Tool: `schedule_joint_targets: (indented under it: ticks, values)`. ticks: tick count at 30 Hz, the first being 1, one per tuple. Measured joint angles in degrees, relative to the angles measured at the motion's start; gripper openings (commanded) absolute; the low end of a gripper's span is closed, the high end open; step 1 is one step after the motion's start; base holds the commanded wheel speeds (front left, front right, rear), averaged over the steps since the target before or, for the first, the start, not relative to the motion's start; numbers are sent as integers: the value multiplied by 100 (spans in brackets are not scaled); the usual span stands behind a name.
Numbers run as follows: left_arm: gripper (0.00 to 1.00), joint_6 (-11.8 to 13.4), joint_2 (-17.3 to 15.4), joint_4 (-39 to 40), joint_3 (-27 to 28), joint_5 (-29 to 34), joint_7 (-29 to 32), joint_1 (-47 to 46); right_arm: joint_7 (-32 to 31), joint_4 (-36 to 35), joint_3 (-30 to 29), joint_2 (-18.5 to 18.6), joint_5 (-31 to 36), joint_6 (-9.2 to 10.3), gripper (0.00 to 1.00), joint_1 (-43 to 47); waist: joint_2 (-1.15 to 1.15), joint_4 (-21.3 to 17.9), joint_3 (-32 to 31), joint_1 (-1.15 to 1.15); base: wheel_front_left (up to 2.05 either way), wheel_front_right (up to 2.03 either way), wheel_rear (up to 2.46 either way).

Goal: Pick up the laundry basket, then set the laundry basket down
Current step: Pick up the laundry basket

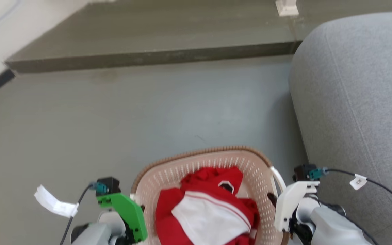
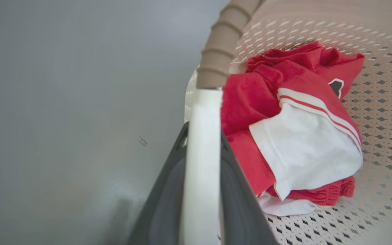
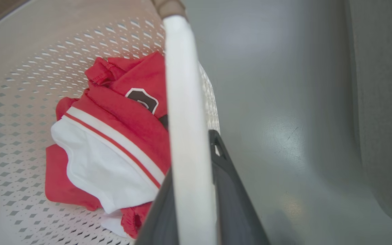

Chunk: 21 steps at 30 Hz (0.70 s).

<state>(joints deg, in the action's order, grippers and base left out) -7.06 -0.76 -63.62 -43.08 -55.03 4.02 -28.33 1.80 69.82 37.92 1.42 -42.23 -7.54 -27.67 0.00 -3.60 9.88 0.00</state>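
Grey sofa [image 1: 352,102] beside laundry basket [image 1: 254,170]; left fingers [image 2: 162,204], right fingers [image 3: 231,194] tight on handles [image 2: 202,153].

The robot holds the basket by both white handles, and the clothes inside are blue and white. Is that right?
Almost. The clothes in the basket are red and white, not blue; the head view shows it. The left gripper does hold the left handle, and the right gripper the right handle.
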Motion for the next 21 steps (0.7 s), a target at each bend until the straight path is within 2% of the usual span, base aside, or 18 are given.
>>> schedule_joint_targets:
  ticks: [10,21]
  values:
    - [0,-1,14,-52,-127,-143,305,314,-334,14,137,-21,-131,0,0,341,0,20,-657,0,0,0,0]
    - [0,0,9,-38,-160,-286,505,314,-519,-12,188,1,-318,63,0,342,0,-19,-777,0,0,0,0]
